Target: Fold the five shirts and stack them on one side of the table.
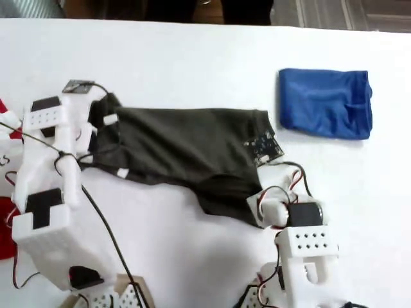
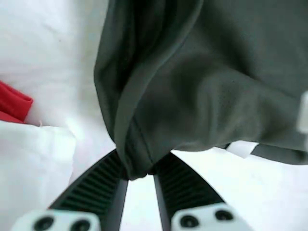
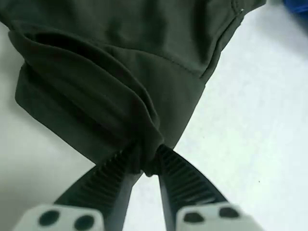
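Note:
A dark grey shirt (image 1: 186, 151) lies stretched across the middle of the white table (image 1: 192, 64), held at both ends. My left gripper (image 1: 106, 138) is shut on its left end; in the left wrist view the bunched cloth (image 2: 192, 82) is pinched between the black fingers (image 2: 98, 185). My right gripper (image 1: 253, 205) is shut on the shirt's near right corner, and the dark fabric (image 3: 120, 72) runs into the fingertips (image 3: 180, 180) in the right wrist view. A folded blue shirt (image 1: 325, 102) rests at the far right.
Red cloth (image 1: 5, 224) lies at the table's left edge, seen again as a red fold (image 2: 12, 103) beside white cloth (image 2: 33, 154). Cables trail from both arms near the front edge. Bare table spreads along the far side.

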